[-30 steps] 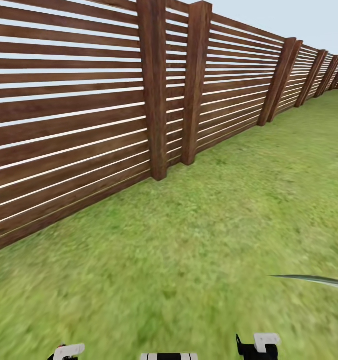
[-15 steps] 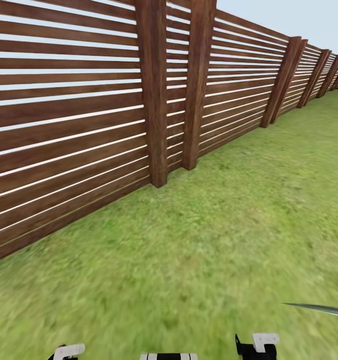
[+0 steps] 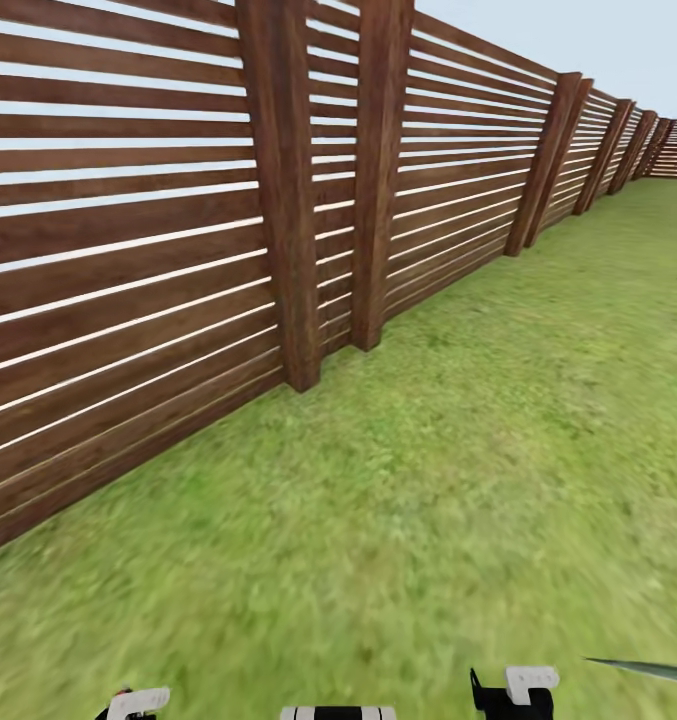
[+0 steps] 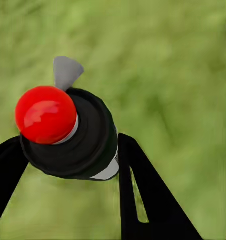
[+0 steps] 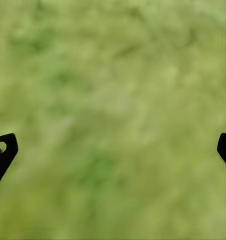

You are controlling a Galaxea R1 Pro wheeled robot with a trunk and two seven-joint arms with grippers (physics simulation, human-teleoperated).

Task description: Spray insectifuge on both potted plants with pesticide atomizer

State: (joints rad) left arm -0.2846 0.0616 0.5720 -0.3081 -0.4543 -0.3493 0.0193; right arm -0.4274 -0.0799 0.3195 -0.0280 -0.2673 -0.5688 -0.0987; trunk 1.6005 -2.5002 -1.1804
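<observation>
In the left wrist view my left gripper [image 4: 67, 141] is shut on the pesticide atomizer [image 4: 87, 135]. I see it end-on: a dark round cap with a red knob [image 4: 45, 114] and a small grey nozzle [image 4: 66, 71], and a strip of white body below. Blurred lawn lies behind it. In the right wrist view my right gripper [image 5: 113, 147] is open over bare grass, its black fingertips [image 5: 2, 150] far apart. The potted plants are out of view. A thin pointed leaf tip [image 3: 643, 668] pokes into the head view at the lower right; I cannot tell which plant it belongs to.
A tall slatted wooden fence [image 3: 158, 230] with thick posts [image 3: 283, 200] runs from the near left to the far right. Green lawn [image 3: 458, 450] stretches open to the right of it. White and black parts of my arms [image 3: 513, 690] show at the lower edge.
The whole head view has shifted: the fence posts now sit further left and the leaf tip lower and further right. This is the camera moving, not the things.
</observation>
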